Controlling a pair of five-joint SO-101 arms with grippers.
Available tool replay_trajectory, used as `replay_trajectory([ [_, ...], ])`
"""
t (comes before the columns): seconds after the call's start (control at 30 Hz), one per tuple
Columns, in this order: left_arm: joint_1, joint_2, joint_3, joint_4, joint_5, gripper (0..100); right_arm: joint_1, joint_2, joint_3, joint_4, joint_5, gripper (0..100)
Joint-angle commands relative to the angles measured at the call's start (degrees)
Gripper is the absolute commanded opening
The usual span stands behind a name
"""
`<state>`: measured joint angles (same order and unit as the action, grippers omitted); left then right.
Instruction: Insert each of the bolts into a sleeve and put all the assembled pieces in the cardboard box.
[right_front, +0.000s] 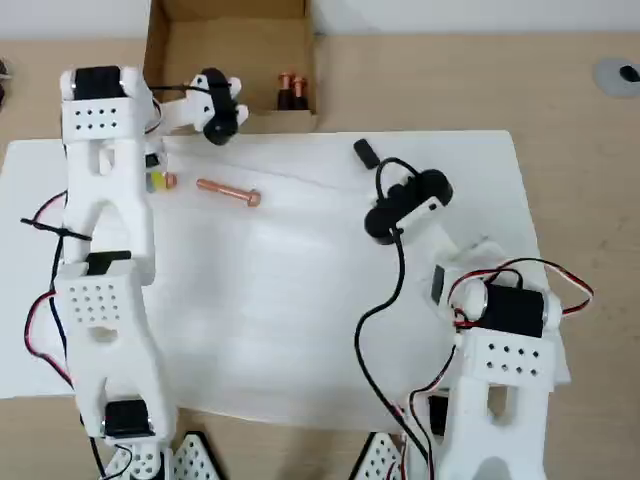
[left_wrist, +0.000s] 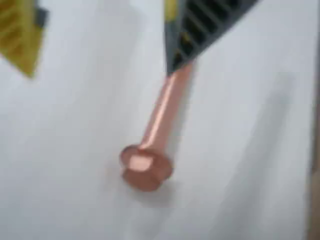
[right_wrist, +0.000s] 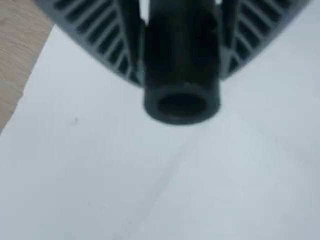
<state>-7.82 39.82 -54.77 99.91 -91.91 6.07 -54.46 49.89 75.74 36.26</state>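
A copper bolt (right_front: 228, 192) lies on the white paper (right_front: 300, 330), its head (left_wrist: 146, 167) away from my left gripper. My left gripper (right_front: 160, 181) (left_wrist: 100, 70) is open at the bolt's shaft end, and one yellow-and-black finger (left_wrist: 200, 30) covers the tip of the shaft. My right gripper (right_wrist: 180, 80) is shut on a black sleeve (right_wrist: 182, 75), whose open end sticks out past the fingers. A small black sleeve (right_front: 366, 153) shows just past the right arm's wrist; I cannot tell whether it is the held one. The cardboard box (right_front: 185, 60) stands at the back and holds two assembled pieces (right_front: 292, 92).
The paper covers most of the wooden table (right_front: 450, 90). The left arm's wrist (right_front: 212, 115) hangs over the box's front wall. Cables (right_front: 370, 330) trail from the right arm across the paper. The paper's middle is bare.
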Motion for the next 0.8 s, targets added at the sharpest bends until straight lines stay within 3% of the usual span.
replay_trajectory([
  [0.0, -0.9, -4.6, -0.7, 0.5, -10.1, 30, -0.4, -0.9, 0.7, -0.7, 0.5, 1.2],
  [0.1, -1.6, -3.8, -0.3, 0.5, -12.0, 36, -0.4, -1.0, 1.5, -0.7, 0.5, 1.2],
  [0.43, -1.8, 0.8, -0.4, 0.0, -12.8, 36, -0.4, -1.1, 1.6, -0.8, 1.8, 1.2],
  [0.77, -1.8, 9.3, -8.5, -1.3, -12.8, 36, -0.4, -1.1, 1.6, -0.1, 1.8, 1.2],
])
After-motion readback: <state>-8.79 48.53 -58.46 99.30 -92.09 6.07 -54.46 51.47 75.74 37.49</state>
